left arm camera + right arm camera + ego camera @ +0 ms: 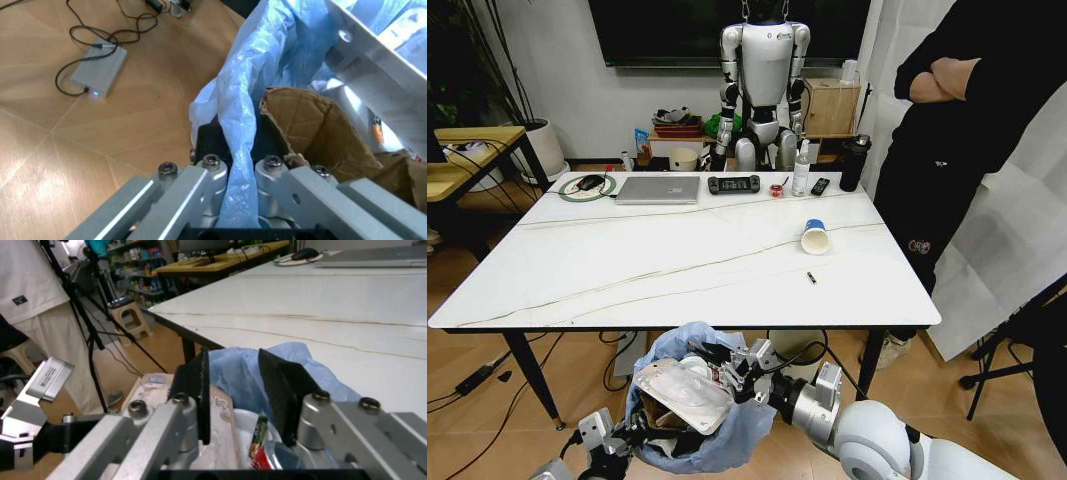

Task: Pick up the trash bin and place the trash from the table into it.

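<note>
Gripping the blue liner's bunched edge between shut fingers, the left gripper [237,160] holds one trash bin [689,412] below the table [627,270] front edge. The right gripper [243,395] hangs over its heaped trash, fingers spread, holding nothing. Farther off, one paper cup [815,237] and one small dark scrap [811,277] lie on the marble.

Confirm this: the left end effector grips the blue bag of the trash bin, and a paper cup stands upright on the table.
Wrong on the cup. In the head view the paper cup lies tipped on the table. The left end effector does grip the trash bin bag.
</note>
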Available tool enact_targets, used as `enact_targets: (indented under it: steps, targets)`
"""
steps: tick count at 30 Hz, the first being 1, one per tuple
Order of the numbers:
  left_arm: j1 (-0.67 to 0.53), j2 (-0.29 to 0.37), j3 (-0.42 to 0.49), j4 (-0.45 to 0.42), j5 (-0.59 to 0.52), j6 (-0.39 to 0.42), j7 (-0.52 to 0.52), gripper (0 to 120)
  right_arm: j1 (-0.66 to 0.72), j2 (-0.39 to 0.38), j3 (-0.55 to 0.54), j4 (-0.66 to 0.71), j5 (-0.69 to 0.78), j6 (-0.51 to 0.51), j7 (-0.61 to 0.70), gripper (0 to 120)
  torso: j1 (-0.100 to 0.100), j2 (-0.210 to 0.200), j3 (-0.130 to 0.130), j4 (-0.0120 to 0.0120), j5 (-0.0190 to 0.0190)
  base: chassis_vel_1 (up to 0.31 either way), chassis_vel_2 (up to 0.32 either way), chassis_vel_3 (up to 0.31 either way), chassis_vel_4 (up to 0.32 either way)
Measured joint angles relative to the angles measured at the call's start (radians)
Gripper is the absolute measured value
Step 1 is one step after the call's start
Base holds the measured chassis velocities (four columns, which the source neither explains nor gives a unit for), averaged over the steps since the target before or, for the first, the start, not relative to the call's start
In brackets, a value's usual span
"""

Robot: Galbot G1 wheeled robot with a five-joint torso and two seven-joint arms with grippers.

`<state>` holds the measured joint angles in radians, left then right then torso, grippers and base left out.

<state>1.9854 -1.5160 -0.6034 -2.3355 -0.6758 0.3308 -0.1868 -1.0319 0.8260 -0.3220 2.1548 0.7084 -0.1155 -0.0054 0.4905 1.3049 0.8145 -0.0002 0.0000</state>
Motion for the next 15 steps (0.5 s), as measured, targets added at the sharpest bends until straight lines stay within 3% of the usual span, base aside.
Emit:
enact_targets:
  steps: [4,7,10,15]
  targets:
    - [0.0,0.0,0.002,0.0,0.0,0.0,0.0,0,-0.005,0.0,0.012,0.005,0.0,0.0,0.003,42,0.0,0.0,0.0,0.0,0.0,0.0,0.0,0.0,0.0]
    - [0.0,0.001,0.004,0.0,0.002,0.0,0.0,0,0.006,0.023,0.072,0.01,0.016,0.0,0.014,57,0.0,0.0,0.0,-0.0001,0.0,0.0,0.0,0.0,0.0]
    - [0.001,0.001,0.006,0.0,0.003,0.0,0.0,0,0.026,0.04,0.113,-0.009,0.028,-0.005,0.034,64,0.0,0.0,0.0,0.0,-0.0001,0.0,0.0,0.0,0.0]
    - [0.008,0.0,0.015,0.0,0.016,-0.004,0.008,0,0.135,0.092,0.22,-0.169,0.061,-0.079,0.15,85,0.0,0.0,0.0,0.0003,0.0001,0.0,0.0,0.0,0.0]
